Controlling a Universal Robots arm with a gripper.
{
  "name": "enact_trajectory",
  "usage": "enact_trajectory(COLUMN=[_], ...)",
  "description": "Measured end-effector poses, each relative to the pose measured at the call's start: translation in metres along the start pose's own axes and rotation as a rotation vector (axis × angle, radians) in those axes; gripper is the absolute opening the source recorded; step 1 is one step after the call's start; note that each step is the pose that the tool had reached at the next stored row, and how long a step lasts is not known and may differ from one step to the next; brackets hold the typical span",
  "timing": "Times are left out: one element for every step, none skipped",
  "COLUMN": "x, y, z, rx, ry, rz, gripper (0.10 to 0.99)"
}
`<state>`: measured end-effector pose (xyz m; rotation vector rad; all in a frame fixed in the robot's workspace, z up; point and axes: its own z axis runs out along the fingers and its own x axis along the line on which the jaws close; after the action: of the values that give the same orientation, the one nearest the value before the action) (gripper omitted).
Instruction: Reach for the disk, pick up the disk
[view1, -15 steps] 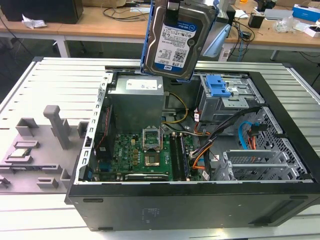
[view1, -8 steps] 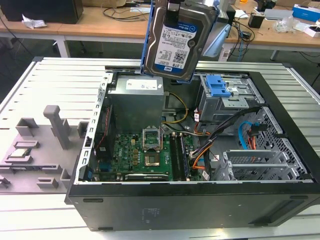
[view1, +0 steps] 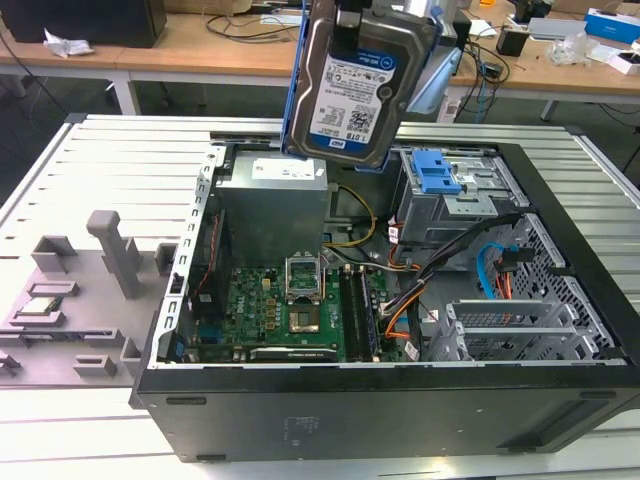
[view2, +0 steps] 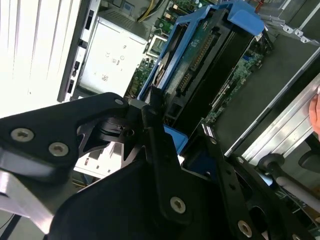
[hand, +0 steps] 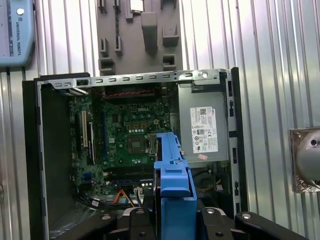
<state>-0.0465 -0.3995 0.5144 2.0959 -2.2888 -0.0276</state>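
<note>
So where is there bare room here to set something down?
The ribbed metal table is bare on the exterior view's left, between the grey slotted fixture and its far edge. Inside the open black computer case it is crowded with a green board and cables, and the silver-metal disk with blue rails hangs above.

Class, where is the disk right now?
In the exterior view the disk hangs at top centre above the open case, nearest the grey box; the second wrist view shows the hand gripping it.

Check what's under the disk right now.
The open computer case: motherboard, grey power supply beside. In the first wrist view the disk hides the spot right beneath it.
</note>
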Motion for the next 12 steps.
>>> enact_trajectory(x=[0.0011, 0.0026, 0.0036, 0.0058, 0.0073, 0.0083, 0.0102, 0.0128, 0.0146, 0.0163, 0.0193, 0.0212], y=[-0.0001, -0.0003, -0.0003, -0.0005, -0.0007, -0.0008, -0.0009, -0.0012, -0.0013, -0.0015, -0.0017, -0.0019], z=[0.0, 0.0, 0.0, 0.0001, 0.0001, 0.0001, 0.0001, 0.0002, 0.0002, 0.0002, 0.0002, 0.0002], rx=[0.0, 0.0, 0.0, 0.0, 0.0, 0.0, 0.0, 0.0, 0.0, 0.0, 0.0, 0.0], ry=[-0.0001, 0.0, 0.0, 0.0, 0.0, 0.0001, 0.0, -0.0001, 0.0, 0.0, 0.0, 0.0001], rz=[0.0, 0.0, 0.0, 0.0, 0.0, 0.0, 0.0, 0.0, 0.0, 0.0, 0.0, 0.0], gripper=[0.373, 0.373, 0.373, 0.373, 0.373, 0.373, 0.373, 0.373, 0.373, 0.373, 0.373, 0.373])
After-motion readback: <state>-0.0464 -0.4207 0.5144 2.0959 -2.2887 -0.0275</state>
